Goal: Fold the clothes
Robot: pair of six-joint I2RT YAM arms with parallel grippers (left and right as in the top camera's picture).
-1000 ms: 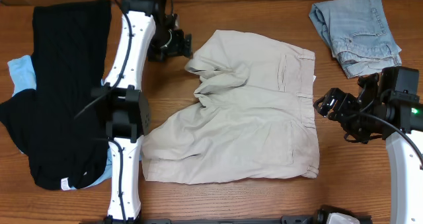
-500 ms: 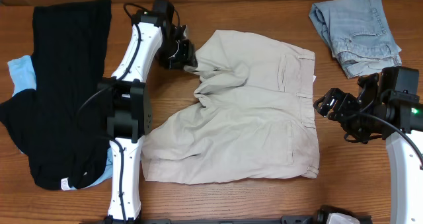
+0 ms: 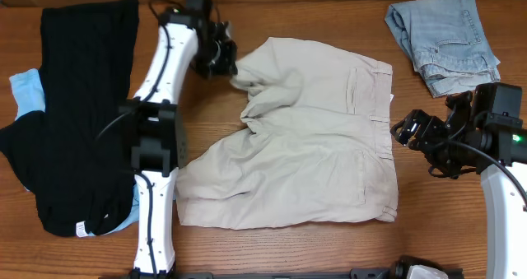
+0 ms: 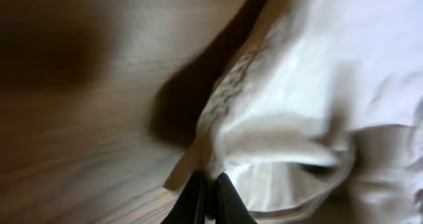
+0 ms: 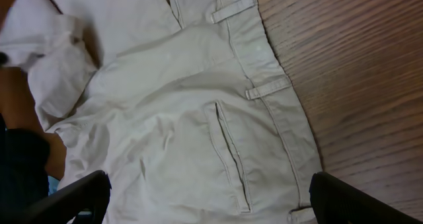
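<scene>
— Where are the beige shorts (image 3: pixel 305 139)?
— Spread on the wooden table (image 3: pixel 288 250), in the middle of the overhead view. The waistband is toward the right arm and the legs toward the left arm. The far leg is bunched and rumpled; the near leg lies mostly flat.
— And the left gripper (image 3: pixel 224 61)?
— It's at the hem of that bunched leg. In its wrist view the dark fingers (image 4: pixel 230 203) are pinched together on a fold of the hem, which throws a shadow on the wood.
— The right gripper (image 3: pixel 409 132)?
— Just beside the waistband, off the cloth. Its fingers (image 5: pixel 73 196) stand spread wide with nothing held. A belt loop (image 5: pixel 268 88) and a back pocket (image 5: pixel 231 151) show beneath its camera.
— What lies around the shorts?
— Beyond the left arm there's a black garment (image 3: pixel 78 106) with a light-blue cloth (image 3: pixel 25 90) peeking from under it. Past the waistband's far corner sits a crumpled denim piece (image 3: pixel 440 36), a small gap from the shorts.
</scene>
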